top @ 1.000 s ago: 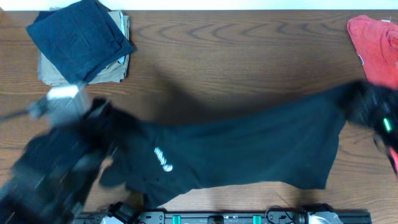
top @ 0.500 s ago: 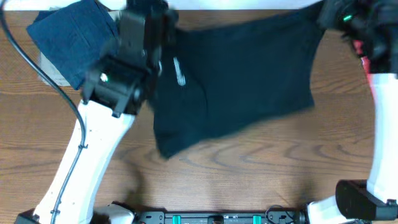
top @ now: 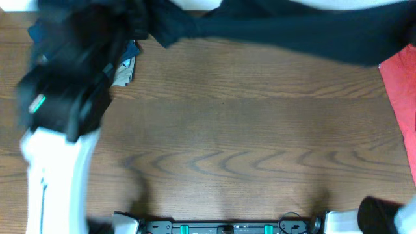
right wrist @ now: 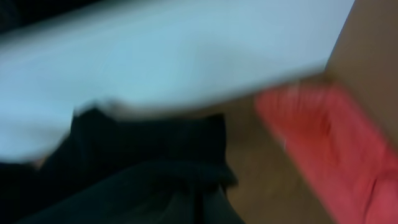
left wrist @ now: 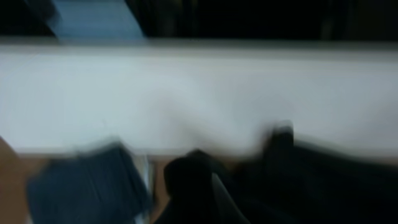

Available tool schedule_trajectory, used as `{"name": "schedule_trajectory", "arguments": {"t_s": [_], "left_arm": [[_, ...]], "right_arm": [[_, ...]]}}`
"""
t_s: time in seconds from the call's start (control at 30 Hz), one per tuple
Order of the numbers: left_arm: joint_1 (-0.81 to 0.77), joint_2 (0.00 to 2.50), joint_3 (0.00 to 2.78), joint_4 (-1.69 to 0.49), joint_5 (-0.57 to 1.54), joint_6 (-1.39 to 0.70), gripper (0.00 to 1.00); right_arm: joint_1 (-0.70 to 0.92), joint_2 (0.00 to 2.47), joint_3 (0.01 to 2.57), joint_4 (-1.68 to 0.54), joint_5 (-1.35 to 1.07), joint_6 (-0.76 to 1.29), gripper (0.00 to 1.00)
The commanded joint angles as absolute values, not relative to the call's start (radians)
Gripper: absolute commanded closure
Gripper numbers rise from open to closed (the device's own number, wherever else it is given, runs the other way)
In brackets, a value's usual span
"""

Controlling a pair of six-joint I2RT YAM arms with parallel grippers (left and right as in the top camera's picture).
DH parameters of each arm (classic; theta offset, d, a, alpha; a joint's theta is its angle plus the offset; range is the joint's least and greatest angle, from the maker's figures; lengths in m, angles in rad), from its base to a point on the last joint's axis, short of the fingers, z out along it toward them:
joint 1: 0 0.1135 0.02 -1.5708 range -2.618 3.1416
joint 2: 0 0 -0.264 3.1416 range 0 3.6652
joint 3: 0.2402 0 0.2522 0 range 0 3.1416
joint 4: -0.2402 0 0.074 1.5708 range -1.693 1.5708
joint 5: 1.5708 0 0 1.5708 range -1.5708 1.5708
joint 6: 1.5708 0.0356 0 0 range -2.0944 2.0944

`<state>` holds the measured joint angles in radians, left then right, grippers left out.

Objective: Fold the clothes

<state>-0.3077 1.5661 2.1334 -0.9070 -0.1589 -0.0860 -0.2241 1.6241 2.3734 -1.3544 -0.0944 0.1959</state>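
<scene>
Currently: spreading step, no fold made yet. Black T-shirt [top: 292, 29] hangs stretched along the tabletop's [top: 227, 149] far edge, reaching the red garment [top: 403, 84] at the right edge. Left gripper [top: 133, 23] is clamped on its left end. The right gripper is closed too, apparently on the other end, though blurred. Next, I judge: lay it flat mid-tabletop.

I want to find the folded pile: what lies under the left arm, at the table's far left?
Only a navy garment's edge and a beige cloth corner show; the left arm and black T-shirt cover the rest.
</scene>
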Motion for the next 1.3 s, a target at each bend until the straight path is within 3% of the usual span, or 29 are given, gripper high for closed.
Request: {"name": "schedule_trajectory", "arguments": {"t_s": [0.0,0.27,0.8,1.27], "left_arm": [[-0.295,1.768,2.053,-0.986,-0.019,-0.13,0.94],[-0.296,2.003,2.026,-1.229,0.122,-0.136,0.94],[-0.356,1.877,2.01,-1.642,0.128,-0.217,0.94],[-0.56,1.872,1.71,-1.608,0.115,-0.34,0.94]], "right_arm": [[-0.199,1.729,2.197,-1.374,-0.136,0.178,0.99],[-0.19,1.737,1.845,-1.348,-0.193,0.187,0.99],[-0.208,1.469,1.459,-1.353,-0.13,0.27,0.99],[-0.427,1.396,1.267,-1.335,-0.125,0.277,0.98]]}}
